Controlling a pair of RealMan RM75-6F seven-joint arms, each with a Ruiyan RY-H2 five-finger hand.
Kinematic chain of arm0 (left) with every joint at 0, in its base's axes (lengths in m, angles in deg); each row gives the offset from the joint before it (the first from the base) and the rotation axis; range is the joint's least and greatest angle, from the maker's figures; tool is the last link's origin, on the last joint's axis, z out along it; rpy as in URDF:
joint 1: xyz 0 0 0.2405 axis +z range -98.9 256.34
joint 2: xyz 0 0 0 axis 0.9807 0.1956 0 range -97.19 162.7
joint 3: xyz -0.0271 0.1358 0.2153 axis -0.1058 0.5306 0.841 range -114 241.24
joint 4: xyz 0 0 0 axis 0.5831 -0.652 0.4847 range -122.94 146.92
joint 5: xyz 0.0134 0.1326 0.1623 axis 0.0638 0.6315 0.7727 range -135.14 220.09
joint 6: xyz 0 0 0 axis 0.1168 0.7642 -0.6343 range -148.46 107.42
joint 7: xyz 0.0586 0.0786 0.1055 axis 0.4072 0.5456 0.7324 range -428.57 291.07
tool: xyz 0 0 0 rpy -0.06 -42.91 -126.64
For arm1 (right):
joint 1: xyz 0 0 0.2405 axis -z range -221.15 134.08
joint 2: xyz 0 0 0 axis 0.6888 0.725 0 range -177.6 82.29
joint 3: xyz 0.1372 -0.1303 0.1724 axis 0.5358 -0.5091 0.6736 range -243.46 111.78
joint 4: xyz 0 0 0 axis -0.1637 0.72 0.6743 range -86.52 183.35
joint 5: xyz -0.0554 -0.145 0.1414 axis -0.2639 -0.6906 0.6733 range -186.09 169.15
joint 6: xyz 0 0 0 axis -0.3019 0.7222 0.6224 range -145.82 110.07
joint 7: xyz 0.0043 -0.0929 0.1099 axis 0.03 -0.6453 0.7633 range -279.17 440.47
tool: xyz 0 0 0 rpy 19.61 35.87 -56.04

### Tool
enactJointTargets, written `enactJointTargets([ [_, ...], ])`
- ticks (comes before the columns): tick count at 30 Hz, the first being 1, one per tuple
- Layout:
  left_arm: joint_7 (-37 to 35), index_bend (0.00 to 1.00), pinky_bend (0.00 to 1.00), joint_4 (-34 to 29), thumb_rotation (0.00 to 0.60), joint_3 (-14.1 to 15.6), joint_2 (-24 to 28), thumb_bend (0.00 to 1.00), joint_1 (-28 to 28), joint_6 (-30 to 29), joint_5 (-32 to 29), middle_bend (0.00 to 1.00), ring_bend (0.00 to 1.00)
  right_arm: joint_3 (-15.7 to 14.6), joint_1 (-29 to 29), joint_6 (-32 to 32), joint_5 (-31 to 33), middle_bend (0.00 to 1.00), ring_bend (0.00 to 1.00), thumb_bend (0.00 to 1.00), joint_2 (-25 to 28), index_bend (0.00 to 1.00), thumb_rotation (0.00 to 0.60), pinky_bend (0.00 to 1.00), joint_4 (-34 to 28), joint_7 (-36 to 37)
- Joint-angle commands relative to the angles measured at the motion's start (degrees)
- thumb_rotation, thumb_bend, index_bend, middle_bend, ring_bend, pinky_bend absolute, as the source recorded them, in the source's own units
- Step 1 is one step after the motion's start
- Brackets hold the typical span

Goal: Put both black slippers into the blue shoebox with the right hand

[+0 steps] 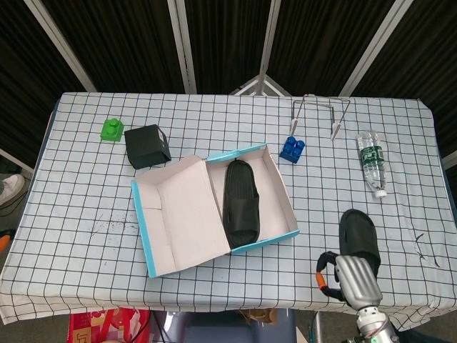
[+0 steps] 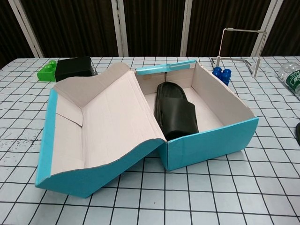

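The blue shoebox (image 1: 285,207) (image 2: 211,140) stands open in the middle of the table, its lid (image 1: 178,214) folded out to its left. One black slipper (image 1: 240,202) (image 2: 176,112) lies inside it. The second black slipper (image 1: 358,237) lies on the table to the right of the box; only its edge (image 2: 297,133) shows in the chest view. My right hand (image 1: 353,282) hovers at that slipper's near end, thumb with its orange tip spread to the left, and holds nothing that I can see. The chest view does not show it. My left hand is out of sight.
A green block (image 1: 111,129) and a black box (image 1: 147,146) sit at the back left. A blue block (image 1: 291,148), a wire rack (image 1: 320,113) and a lying water bottle (image 1: 371,161) are at the back right. The table's front edge runs just below my right hand.
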Motion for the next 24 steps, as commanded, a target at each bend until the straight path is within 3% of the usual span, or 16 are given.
enactJointTargets([
  [1, 0.1, 0.22, 0.04, 0.0, 0.6, 0.0, 0.0, 0.04, 0.0, -0.1, 0.1, 0.05, 0.0, -2.5, 1.9, -3.8, -2.4, 0.51, 0.67, 0.49, -1.0, 0.63, 0.6, 0.76, 2.9, 2.8],
  [8, -0.2, 0.22, 0.04, 0.2, 0.6, -0.2, 0.0, 0.04, 0.1, 0.0, -0.4, 0.05, 0.0, -1.1, 1.8, -10.2, -4.1, 0.51, 0.66, 0.5, -5.2, 0.62, 0.6, 0.76, 6.0, 5.5],
  [11, -0.4, 0.22, 0.04, 0.3, 0.6, -0.3, 0.1, 0.04, 0.0, 0.2, -0.5, 0.05, 0.0, 0.2, 1.3, -12.8, -4.5, 0.5, 0.6, 0.5, -6.7, 0.6, 0.6, 0.76, 7.1, 8.6],
  [24, -0.3, 0.22, 0.04, 0.6, 0.6, -0.3, -0.1, 0.04, -0.1, 0.3, -0.5, 0.05, 0.0, 8.3, -3.3, -24.2, 0.0, 0.37, 0.46, 0.51, -9.2, 0.44, 0.6, 0.72, 12.5, 21.6],
])
